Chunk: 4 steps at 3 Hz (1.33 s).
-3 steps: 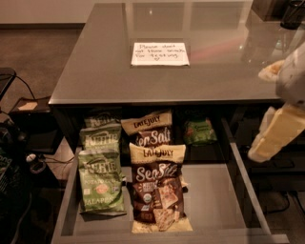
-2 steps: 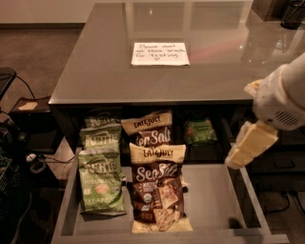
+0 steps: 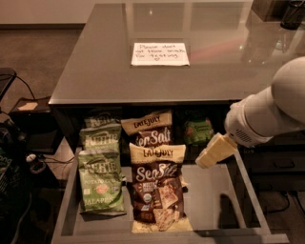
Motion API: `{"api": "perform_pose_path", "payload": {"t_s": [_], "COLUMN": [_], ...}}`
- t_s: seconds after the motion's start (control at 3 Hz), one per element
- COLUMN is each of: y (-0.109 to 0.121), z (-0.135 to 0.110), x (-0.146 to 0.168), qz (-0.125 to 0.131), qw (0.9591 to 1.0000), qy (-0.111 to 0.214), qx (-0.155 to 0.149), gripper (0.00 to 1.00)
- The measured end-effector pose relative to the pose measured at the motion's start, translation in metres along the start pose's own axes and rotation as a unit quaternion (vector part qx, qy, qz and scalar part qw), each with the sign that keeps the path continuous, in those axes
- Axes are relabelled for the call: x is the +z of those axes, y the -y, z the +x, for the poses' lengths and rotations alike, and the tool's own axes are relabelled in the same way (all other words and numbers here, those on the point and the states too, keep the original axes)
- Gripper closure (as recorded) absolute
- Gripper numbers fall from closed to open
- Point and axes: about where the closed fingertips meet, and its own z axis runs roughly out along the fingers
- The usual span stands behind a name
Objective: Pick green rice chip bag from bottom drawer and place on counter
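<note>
The green rice chip bag (image 3: 198,131) lies at the back right of the open bottom drawer (image 3: 214,195), partly shadowed under the counter's edge. The counter (image 3: 95,71) is glossy grey and carries a white handwritten note (image 3: 159,54). My gripper (image 3: 214,150), cream-coloured at the end of a white arm (image 3: 271,109), reaches in from the right. It hangs over the drawer's right part, just right of and slightly in front of the green bag, not touching it.
Three pale green Kettle bags (image 3: 101,181) lie in the drawer's left part and two brown-and-cream Late July bags (image 3: 157,190) in its middle. Dark objects stand at the counter's far right corner (image 3: 281,12). Cables and gear lie on the floor at left (image 3: 19,152).
The arm has swung in from the right edge toward the left, bringing the gripper over the drawer beside the green bag. The bags have not moved.
</note>
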Motion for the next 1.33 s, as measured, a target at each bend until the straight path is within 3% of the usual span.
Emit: {"api": "perform_pose_path", "payload": {"t_s": [0.67, 1.33], "y": [0.007, 0.038], "z": [0.009, 0.020], "x": [0.018, 0.081], "qz": [0.013, 0.059], "qw": [0.9999, 0.9943], "qy": [0.005, 0.056], "qx": [0.009, 0.069], "gripper": [0.00, 0.00]}}
